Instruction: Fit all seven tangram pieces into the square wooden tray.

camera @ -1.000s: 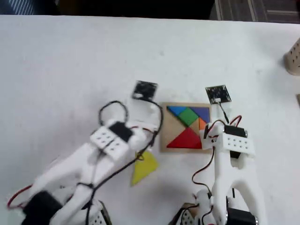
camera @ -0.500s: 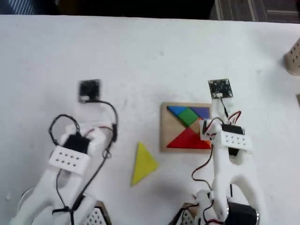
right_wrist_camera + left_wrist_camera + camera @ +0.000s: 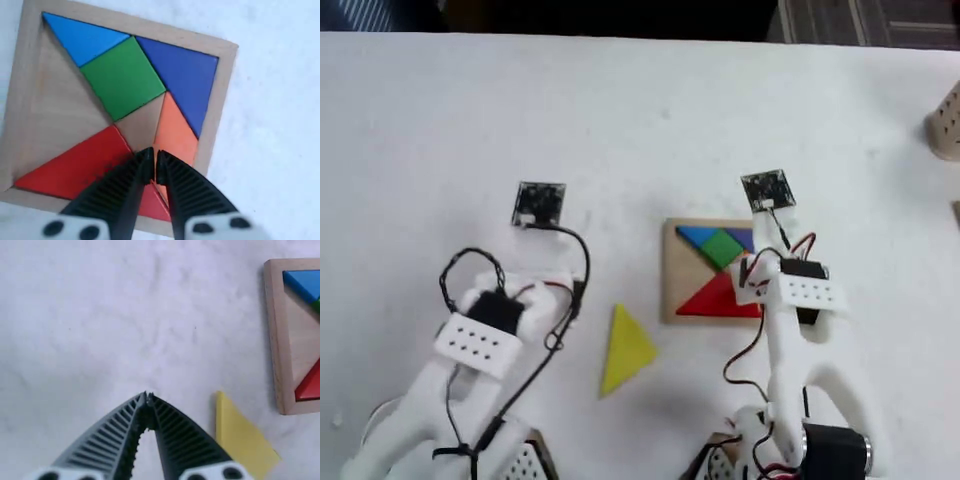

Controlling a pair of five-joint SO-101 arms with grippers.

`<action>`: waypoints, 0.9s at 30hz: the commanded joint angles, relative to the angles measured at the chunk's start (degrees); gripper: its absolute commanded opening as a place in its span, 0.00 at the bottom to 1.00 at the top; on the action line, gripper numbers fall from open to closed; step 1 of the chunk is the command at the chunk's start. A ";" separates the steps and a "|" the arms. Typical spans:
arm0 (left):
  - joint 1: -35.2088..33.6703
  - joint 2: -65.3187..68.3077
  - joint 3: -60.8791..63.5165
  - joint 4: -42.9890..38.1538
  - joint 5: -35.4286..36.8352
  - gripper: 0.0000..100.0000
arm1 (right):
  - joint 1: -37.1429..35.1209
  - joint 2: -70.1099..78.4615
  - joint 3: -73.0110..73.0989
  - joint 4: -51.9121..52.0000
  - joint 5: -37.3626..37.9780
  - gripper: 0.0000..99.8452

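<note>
While yellow triangle [image 3: 625,348] lies outside, tray [image 3: 667,272] part-filled

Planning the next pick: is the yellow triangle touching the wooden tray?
Apart. The high view shows bare table between the yellow triangle and the wooden tray.

A white surface [image 3: 640,110] spreads across the high view, matte and faintly mottled with grey scuffs and a few small specks. Its far edge runs straight along the top, and beyond it lies a dark strip [image 3: 610,15] of unlit room. Past the far left corner shows a patch of blue-and-white stripes [image 3: 360,14], and past the far right a grey-brown striped floor covering [image 3: 870,20]. A tan perforated object [image 3: 946,125] stands at the surface's right edge. The light is soft and even, leaving only pale shadows.
</note>
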 commanded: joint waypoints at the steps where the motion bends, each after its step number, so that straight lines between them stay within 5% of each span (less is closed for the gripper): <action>1: -2.24 -1.54 -2.20 -0.88 -0.18 0.02 | -12.09 -0.48 0.00 1.89 5.54 0.02; 7: -12.79 -1.54 -3.60 -0.88 -0.18 0.02 | -20.88 -0.92 0.62 4.00 4.04 0.02; 14: -13.05 -1.54 -2.55 0.44 -0.18 0.02 | -25.80 -1.01 0.70 10.59 4.57 0.02; 21: -16.92 -1.54 -3.25 -0.09 -0.18 0.02 | -26.51 -4.09 3.08 21.85 18.90 0.02; 27: -20.53 5.05 -7.65 0.00 -0.18 0.02 | -43.56 -6.64 9.14 22.90 23.21 0.02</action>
